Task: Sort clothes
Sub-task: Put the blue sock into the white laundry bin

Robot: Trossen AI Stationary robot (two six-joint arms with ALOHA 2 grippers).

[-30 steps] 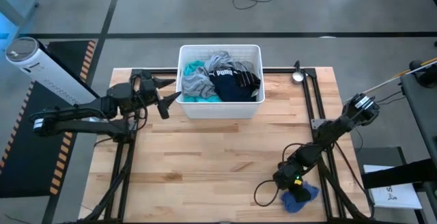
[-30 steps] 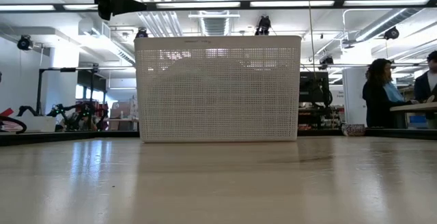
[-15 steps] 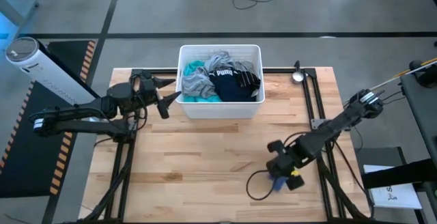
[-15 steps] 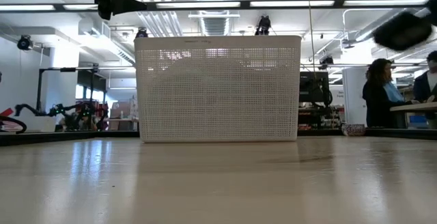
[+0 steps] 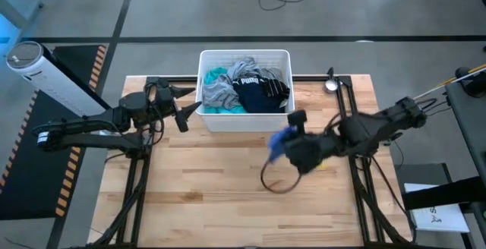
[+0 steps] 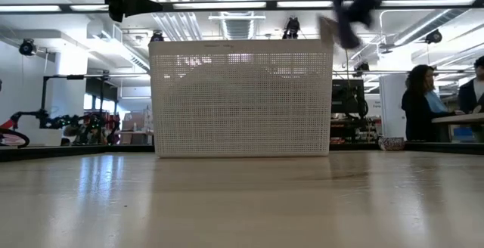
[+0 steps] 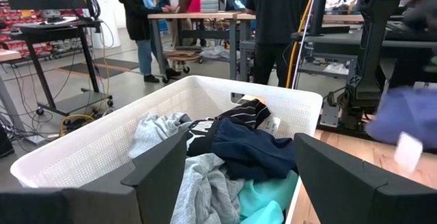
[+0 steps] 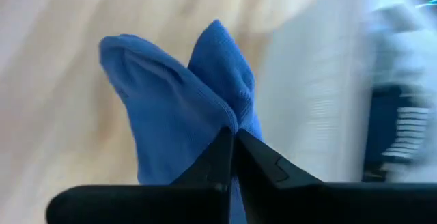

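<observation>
While the white perforated plastic bin (image 5: 244, 124) stands at the far middle of the pale wooden plank table (image 5: 190, 181), everything below is placed by that bin.

Carried piece: a small soft blue cloth (image 8: 179, 108), folded into two rounded lobes, pinched in the shut fingers of the right gripper (image 8: 232, 136); it hangs in the air just off the bin's near right corner (image 5: 282, 141).
Bin contents: a heap of limp garments, namely a navy-black one with white lettering (image 5: 262, 93) toward the right, grey ones (image 5: 216, 91) at left and back, a teal one (image 5: 228, 106) beneath them.
Bin wall: fine grid of holes, straight sides (image 6: 242, 97).
Left gripper: (image 5: 190, 101) hovering just beside the bin's left wall, fingers spread apart, holding nothing.
Right arm: reaches in from the table's right edge; blurred at upper right of the bin in the low view.
Around: black table frame rails (image 5: 345, 112) right of the bin; people (image 7: 276, 19) standing at desks beyond it.
</observation>
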